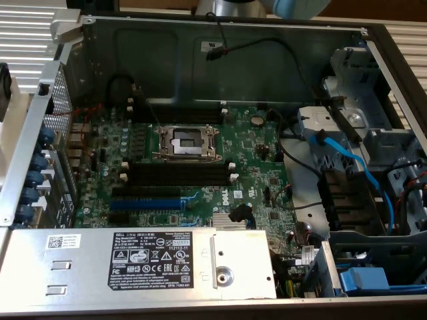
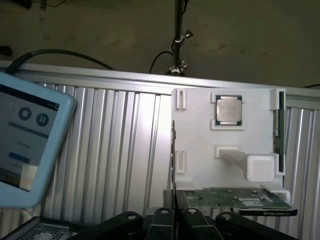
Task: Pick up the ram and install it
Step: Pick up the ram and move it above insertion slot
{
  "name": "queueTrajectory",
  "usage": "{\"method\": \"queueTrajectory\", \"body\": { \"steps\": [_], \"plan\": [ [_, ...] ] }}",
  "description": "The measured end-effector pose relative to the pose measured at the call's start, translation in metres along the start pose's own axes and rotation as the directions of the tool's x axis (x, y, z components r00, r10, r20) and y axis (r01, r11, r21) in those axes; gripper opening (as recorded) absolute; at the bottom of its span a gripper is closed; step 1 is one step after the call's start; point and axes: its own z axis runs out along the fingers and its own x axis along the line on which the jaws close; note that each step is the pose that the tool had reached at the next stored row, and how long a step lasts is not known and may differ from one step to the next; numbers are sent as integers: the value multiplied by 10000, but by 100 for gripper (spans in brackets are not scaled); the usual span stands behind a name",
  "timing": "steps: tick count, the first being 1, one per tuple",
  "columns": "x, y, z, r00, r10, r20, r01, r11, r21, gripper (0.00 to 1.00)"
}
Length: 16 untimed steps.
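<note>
I see the ram (image 2: 278,135) standing on edge in a side slot of the white holder (image 2: 200,150). My gripper (image 2: 176,222) hangs short of it, jaws pressed together, empty. Light, stiff, fragile, I'd judge; grip its long edges.

Evenly, softly lit from above in the exterior view, with a mild sheen on the grey power supply cover (image 1: 133,260) and dim shadow along the case's far wall (image 1: 267,60). Harsher in the wrist view: washed-out white on the plastic holder (image 2: 200,150), bright streaks down the corrugated metal (image 2: 115,150), murky darkness beyond, glowing tablet screen (image 2: 25,145).
</note>
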Motion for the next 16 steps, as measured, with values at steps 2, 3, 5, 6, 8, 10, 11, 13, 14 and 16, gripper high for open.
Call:
{"method": "queueTrajectory", "body": {
  "steps": [2,3,5,6,8,10,11,13,14,16],
  "plan": [
    [21,-74,-58,10000,0,0,0,10000,-1,13],
    [32,-114,-87,10000,-1,0,1,10000,-1,13],
    [54,-196,-145,10000,0,0,0,10000,0,13],
    [65,-237,-172,10000,0,1,0,10000,0,13],
    [87,-326,-226,10000,0,0,0,10000,-1,13],
    [108,-414,-270,10000,-1,0,1,10000,0,13],
    [118,-459,-290,10000,0,1,0,10000,1,13],
    [138,-546,-329,10000,0,0,0,10000,-1,13],
    [148,-590,-347,10000,0,1,0,10000,-2,13],
    [167,-682,-376,10000,-1,1,1,10000,-6,13]
  ]
}}
